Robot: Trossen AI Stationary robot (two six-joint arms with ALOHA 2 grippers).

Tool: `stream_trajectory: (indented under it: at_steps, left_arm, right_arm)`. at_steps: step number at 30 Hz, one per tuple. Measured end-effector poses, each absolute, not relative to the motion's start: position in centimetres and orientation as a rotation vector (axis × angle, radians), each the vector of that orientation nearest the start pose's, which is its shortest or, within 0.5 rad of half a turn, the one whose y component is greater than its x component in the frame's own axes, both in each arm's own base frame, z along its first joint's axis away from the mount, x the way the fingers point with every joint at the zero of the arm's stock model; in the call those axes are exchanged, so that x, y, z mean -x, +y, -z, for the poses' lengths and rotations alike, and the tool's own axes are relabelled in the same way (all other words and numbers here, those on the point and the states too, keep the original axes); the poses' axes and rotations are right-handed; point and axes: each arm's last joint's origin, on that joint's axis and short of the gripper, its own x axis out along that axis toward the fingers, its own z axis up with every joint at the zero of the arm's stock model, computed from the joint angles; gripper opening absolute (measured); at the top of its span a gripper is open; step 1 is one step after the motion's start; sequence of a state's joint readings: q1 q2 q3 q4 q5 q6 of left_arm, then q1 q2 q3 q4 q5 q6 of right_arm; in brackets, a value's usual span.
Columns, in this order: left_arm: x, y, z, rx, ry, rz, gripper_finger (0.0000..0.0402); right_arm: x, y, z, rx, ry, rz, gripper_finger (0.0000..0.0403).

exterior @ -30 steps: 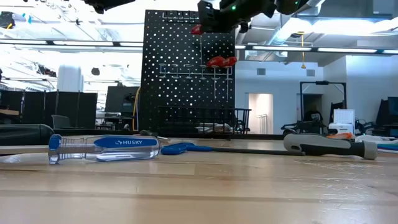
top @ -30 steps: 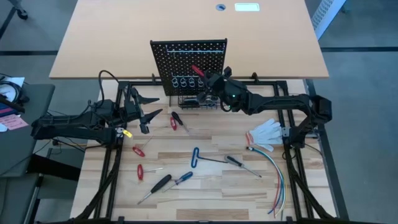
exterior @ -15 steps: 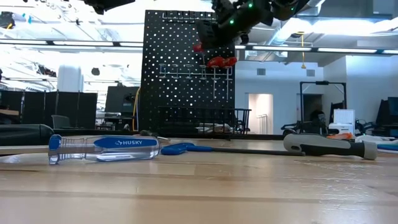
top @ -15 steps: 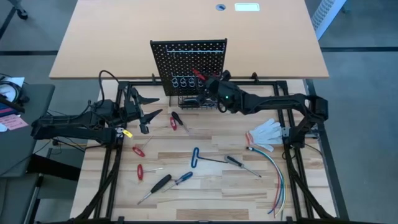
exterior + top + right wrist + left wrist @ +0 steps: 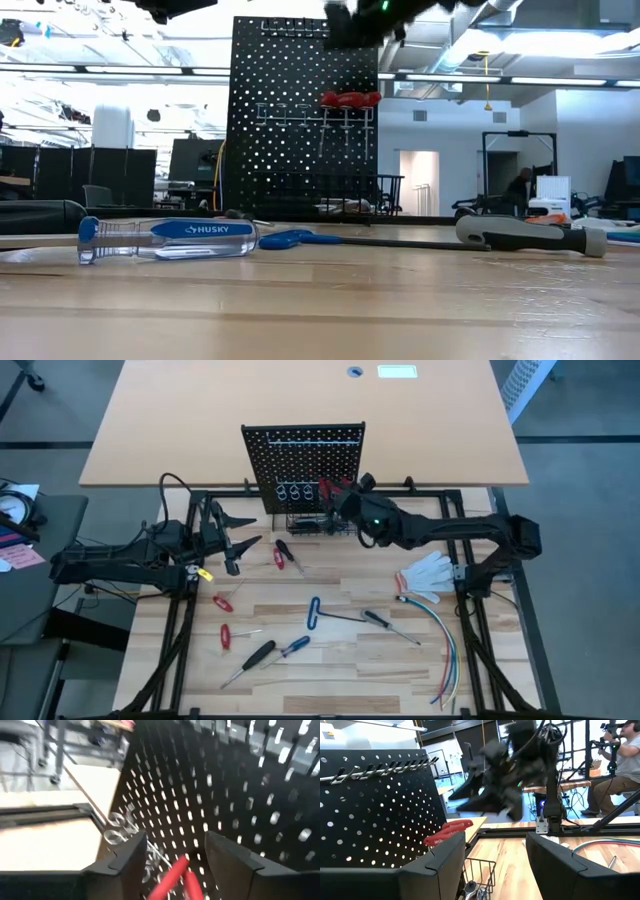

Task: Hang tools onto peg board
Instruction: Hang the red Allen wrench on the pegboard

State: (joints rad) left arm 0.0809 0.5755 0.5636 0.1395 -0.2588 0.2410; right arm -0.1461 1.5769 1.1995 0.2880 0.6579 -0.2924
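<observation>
Blurring in motion above the peg board, the right gripper fingers stand released, red T-handled hex keys hung

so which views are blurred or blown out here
Left wrist view: the right arm's dark gripper is smeared by motion. Right wrist view: the black perforated peg board and red tool handles are soft. Low view: bright background, panel backlit. High view: sharp, evenly lit.

Black perforated peg board, red T-handled hex keys on it, blue clear-handled screwdriver, blue hex key, white glove, pale striped wooden table, dark arms
</observation>
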Motion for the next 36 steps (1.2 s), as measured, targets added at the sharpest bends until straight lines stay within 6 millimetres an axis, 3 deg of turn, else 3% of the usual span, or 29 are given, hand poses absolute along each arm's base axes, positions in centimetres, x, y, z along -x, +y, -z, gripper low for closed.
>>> stream_trajectory:
  at_steps: [5, 9, 16, 21, 24, 28, 33, 36]
  left_arm:
    - [-13.9, 1.7, -31.0, -0.299, 0.008, -0.332, 0.0205]
    - [-14.3, 1.8, -30.9, -0.290, 0.180, -0.308, 0.0205]
    - [-17.3, 1.9, -27.4, -0.168, 0.502, -0.268, 0.0205]
    - [-19.8, 2.2, -24.4, -0.107, 0.684, -0.283, 0.0205]
    - [-21.0, 2.3, -22.2, -0.105, 0.801, -0.264, 0.0205]
    - [-21.3, 3.7, -19.1, -0.045, 0.816, -0.339, 0.0200]
    - [-19.4, 6.0, -15.4, 0.016, 0.775, -0.435, 0.0171]
    - [-18.1, 6.5, -13.5, 0.000, 0.737, -0.367, 0.0155]
  right_arm:
    - [-35.3, -3.1, -33.7, 0.351, 0.175, 0.673, 0.0213]
    - [-35.9, 0.1, -32.1, 0.373, 0.249, 0.473, 0.0210]
    - [-37.2, 5.6, -24.9, 0.199, 0.383, -0.051, 0.0204]
    - [-38.3, 8.9, -20.8, 0.156, 0.333, -0.174, 0.0197]
    - [-39.1, 9.7, -19.0, 0.142, 0.313, -0.187, 0.0193]
    - [-39.7, 9.8, -17.4, 0.056, 0.325, -0.171, 0.0189]
    - [-39.8, 9.5, -16.9, 0.053, 0.337, -0.163, 0.0185]
    - [-39.9, 9.3, -17.1, 0.056, 0.335, -0.160, 0.0184]
